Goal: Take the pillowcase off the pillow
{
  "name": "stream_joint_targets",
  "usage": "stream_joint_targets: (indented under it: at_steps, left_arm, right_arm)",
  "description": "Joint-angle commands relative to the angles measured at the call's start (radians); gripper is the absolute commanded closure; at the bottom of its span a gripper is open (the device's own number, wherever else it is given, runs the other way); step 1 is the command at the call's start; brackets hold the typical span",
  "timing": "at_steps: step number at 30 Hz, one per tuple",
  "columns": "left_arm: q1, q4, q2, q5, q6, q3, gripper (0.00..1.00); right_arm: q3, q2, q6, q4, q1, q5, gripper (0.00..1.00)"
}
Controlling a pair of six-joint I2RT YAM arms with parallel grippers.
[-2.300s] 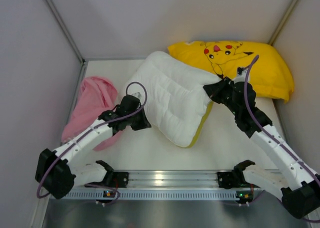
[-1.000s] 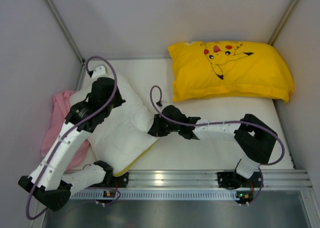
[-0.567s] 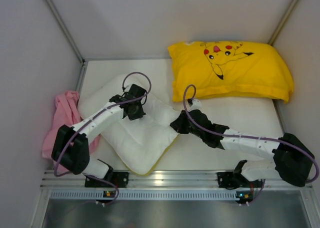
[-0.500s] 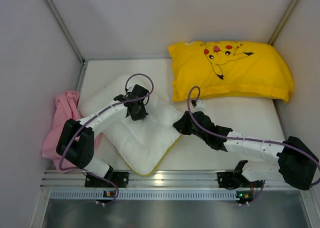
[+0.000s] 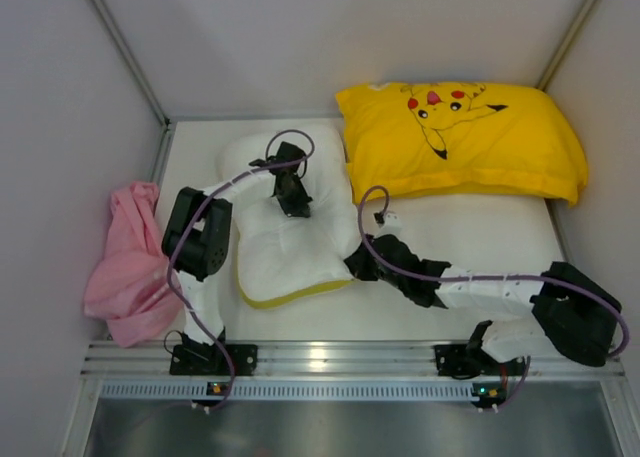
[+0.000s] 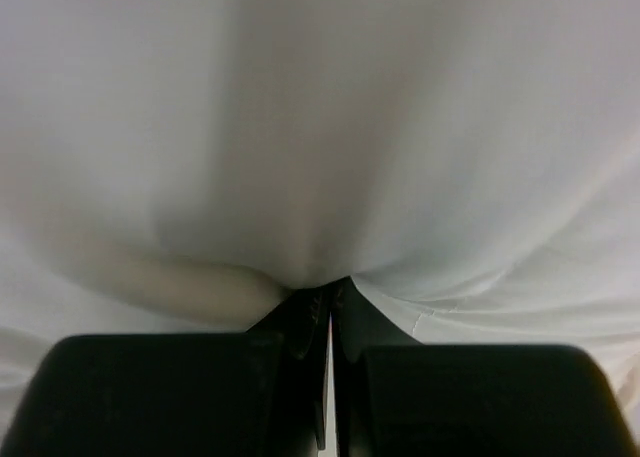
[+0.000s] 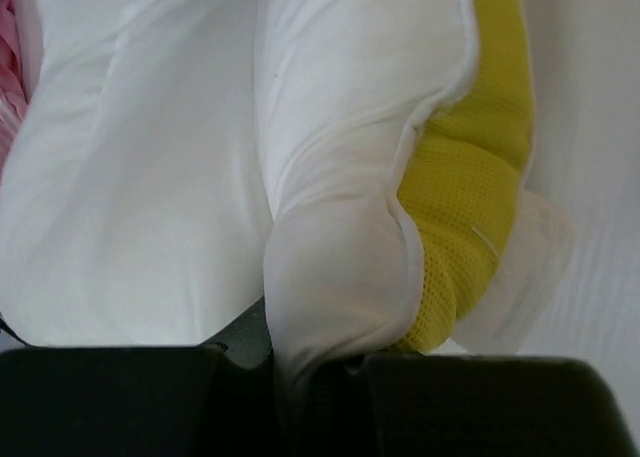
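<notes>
You have the plump white rectangular pillow with yellow edge trim (image 5: 285, 252) on the white table (image 5: 470, 242), beside the yellow cartoon-print pillow (image 5: 470, 142). The left gripper (image 5: 298, 207) is pinched together on the white pillow's top fabric. The right gripper (image 5: 357, 267) clamps its near-right corner. The print on the translucent sewn tag (image 7: 528, 252) is unreadable.

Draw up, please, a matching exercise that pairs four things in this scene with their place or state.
Things:
1. white pillow
2. yellow cartoon-print pillow
3. pink cloth
4. right hand

Place or state:
A. crumpled at the far left
B. lying at the back right
C. shut on a pillow corner
D. in the middle, plump and creased

Pairs: 1-D, 2-B, 3-A, 4-C
</notes>
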Motion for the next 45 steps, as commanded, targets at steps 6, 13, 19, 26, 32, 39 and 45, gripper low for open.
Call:
stream_joint_targets:
  at_steps: [6, 13, 19, 26, 32, 39, 45]
  left_arm:
    - [0.191, 0.054, -0.132, -0.196, 0.036, -0.098, 1.0]
    - [0.22, -0.025, -0.443, -0.38, 0.081, -0.246, 0.9]
    - [0.286, -0.083, -0.553, -0.406, 0.195, -0.147, 0.04]
    - [0.286, -0.069, -0.487, -0.275, 0.168, -0.186, 0.05]
    - [0.286, 0.01, -0.453, -0.228, 0.114, -0.286, 0.07]
    - [0.29, 0.064, -0.372, -0.204, 0.045, -0.31, 0.1]
    - [0.294, 0.087, -0.246, -0.152, 0.051, -0.277, 0.13]
  right_arm:
    - [0.249, 0.394, -0.121, 0.069, 0.074, -0.353, 1.0]
    - [0.58, 0.675, -0.188, 0.098, 0.084, -0.586, 0.89]
    - [0.595, 0.649, -0.22, 0.066, 0.096, -0.548, 0.34]
    - [0.447, 0.444, -0.332, -0.131, 0.096, -0.224, 0.11]
    - [0.35, 0.232, -0.374, -0.224, 0.091, -0.158, 0.11]
    - [0.515, 0.281, -0.486, -0.273, 0.065, -0.33, 0.15]
    - [0.733, 0.553, -0.547, -0.283, 0.036, -0.417, 0.2]
